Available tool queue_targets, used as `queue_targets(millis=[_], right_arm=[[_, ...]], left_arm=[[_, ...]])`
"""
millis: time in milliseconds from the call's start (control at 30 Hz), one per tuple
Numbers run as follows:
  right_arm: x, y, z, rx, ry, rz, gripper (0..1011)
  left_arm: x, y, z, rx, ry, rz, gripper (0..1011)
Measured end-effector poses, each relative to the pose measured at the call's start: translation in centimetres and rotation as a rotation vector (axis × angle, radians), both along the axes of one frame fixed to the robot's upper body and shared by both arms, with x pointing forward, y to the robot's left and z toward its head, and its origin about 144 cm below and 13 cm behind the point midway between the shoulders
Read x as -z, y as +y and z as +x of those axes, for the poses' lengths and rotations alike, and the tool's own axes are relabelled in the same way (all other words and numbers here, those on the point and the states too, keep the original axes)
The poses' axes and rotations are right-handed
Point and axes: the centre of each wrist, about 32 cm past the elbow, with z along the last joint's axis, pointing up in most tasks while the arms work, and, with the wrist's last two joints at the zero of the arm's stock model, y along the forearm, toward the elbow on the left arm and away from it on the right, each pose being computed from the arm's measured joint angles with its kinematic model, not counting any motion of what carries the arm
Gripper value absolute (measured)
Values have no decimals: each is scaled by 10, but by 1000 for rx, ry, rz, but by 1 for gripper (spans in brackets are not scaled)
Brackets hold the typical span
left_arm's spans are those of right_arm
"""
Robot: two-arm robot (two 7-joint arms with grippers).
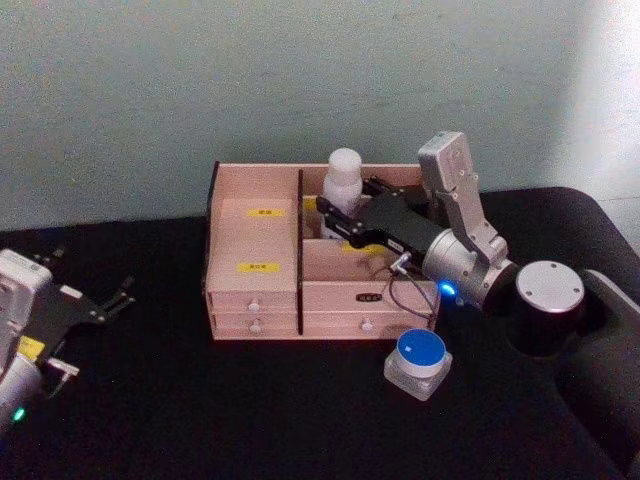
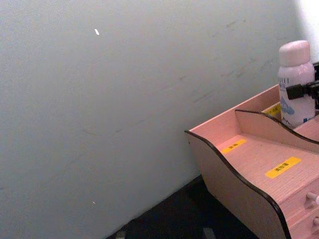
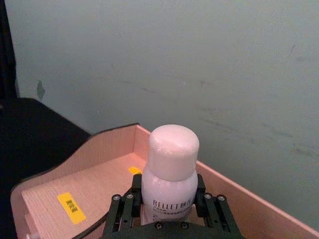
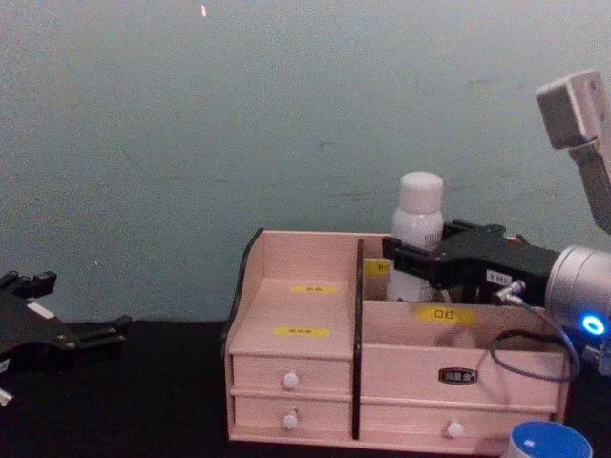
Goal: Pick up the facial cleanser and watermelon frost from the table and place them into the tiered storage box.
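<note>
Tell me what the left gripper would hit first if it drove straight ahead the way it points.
The left gripper would probably meet the wall behind the table first; depth is uncertain.

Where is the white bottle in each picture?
Head view: white bottle upper centre, in right claw, at tiered storage box's rear.
Left wrist view: bottle, right edge.
Right wrist view: bottle, bottom centre.
Chest view: bottle, right of centre.
Shared landmark: yellow labels.
Left claw idle, far left.
</note>
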Motion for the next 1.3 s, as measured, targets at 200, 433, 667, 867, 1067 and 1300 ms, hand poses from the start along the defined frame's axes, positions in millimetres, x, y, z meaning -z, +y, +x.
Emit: queue_targets(millis=[200, 433, 667, 867, 1067, 1300], right_arm=[[4, 0, 1, -1, 21, -10, 596], [7, -1, 2, 2, 41, -9, 596], [7, -1, 3, 3, 52, -9, 596], [7, -1, 2, 3, 51, -9, 596], [7, -1, 2, 3, 50, -9, 596], [7, -1, 2, 2, 48, -8, 717]], left_arm=[[0, 0, 0, 0, 0, 0, 1001], [0, 0, 0, 0, 0, 0, 1001], [0, 0, 0, 0, 0, 0, 1001], [0, 0, 0, 0, 0, 0, 1001], [0, 0, 0, 0, 0, 0, 1001], [0, 0, 0, 0, 0, 0, 1001]])
